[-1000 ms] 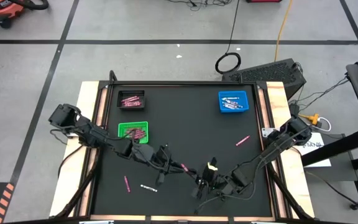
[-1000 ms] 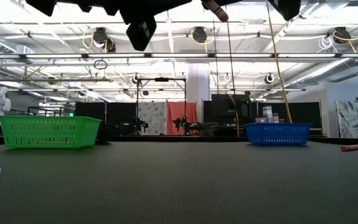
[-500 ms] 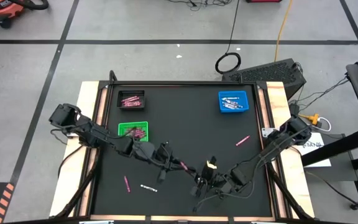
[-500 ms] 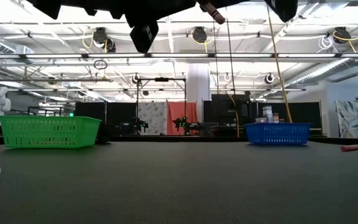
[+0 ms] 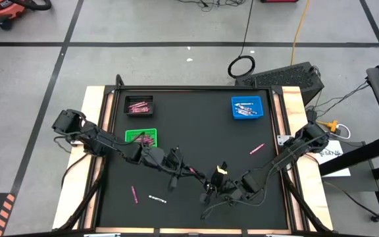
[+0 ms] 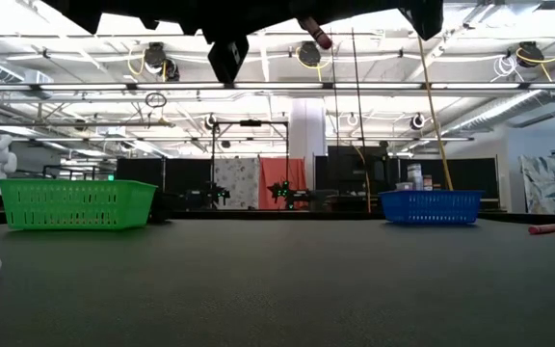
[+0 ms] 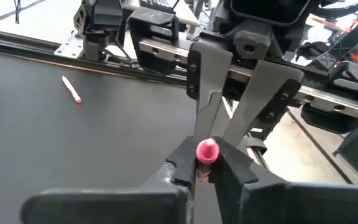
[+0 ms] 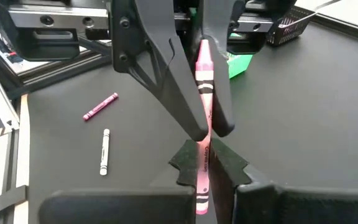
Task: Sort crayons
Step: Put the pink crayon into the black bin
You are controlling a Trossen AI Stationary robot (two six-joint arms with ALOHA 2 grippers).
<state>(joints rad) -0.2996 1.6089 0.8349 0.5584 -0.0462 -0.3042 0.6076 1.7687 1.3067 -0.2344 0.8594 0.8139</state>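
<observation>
Both claws mid-table | left claw (image 5: 191, 173), right claw (image 5: 210, 186) pinching one pink crayon (image 8: 202, 93) | edges distant

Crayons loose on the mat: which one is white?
The white crayon near the front edge, lying beside a magenta crayon. The other loose one, a pink crayon on the right side, is also coloured, so this is the only white one.

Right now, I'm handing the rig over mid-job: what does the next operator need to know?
Left gripper and right gripper: fingers of both shut on one pink crayon, held in the air over the table's front middle, mid-handover.
Done: crayons lie in the black tray, green tray and blue tray.
Left: the held one, plus three loose: pink, pink, white.
</observation>
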